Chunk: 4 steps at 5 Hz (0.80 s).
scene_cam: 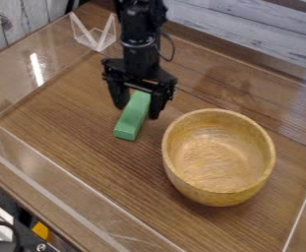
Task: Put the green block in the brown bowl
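Observation:
The green block (133,119) lies flat on the wooden table, just left of the brown bowl (218,156). It is a bright green bar, angled slightly, with its far end under my gripper (138,99). My gripper hangs over that far end with its two black fingers (118,94) spread wide, one on each side of the block. The jaws are open and I cannot tell whether they touch the block. The bowl is upright and holds nothing.
Clear acrylic walls (63,187) fence the table along the front and left. A clear plastic stand (92,31) sits at the back left. Bare wood lies to the left of the block.

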{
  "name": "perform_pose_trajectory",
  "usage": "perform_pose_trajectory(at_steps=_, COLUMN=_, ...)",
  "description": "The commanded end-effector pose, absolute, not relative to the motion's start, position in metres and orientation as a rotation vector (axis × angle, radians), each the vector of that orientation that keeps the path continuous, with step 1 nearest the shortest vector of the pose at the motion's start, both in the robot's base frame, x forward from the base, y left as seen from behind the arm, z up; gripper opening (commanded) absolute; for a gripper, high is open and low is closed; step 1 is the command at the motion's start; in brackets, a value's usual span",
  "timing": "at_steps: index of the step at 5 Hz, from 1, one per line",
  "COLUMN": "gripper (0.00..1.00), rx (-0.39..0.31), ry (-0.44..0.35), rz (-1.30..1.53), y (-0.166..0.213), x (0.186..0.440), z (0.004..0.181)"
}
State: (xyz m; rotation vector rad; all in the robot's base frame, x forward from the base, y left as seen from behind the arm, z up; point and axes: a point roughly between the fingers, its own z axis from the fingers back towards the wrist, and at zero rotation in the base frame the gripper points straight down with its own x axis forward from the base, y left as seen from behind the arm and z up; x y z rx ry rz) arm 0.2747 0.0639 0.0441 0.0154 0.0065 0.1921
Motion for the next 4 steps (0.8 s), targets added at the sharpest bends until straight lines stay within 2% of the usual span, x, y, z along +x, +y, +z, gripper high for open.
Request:
perform_pose_trajectory(at_steps=1, gripper=1.0, rx=0.018, ry=-0.034, rz=0.233, y=0.072, x=0.278, z=0.043)
perform_pose_trajectory(at_steps=4, gripper=1.0, rx=0.003, ry=-0.071, rz=0.306, y=0.071, x=0.278, z=0.063)
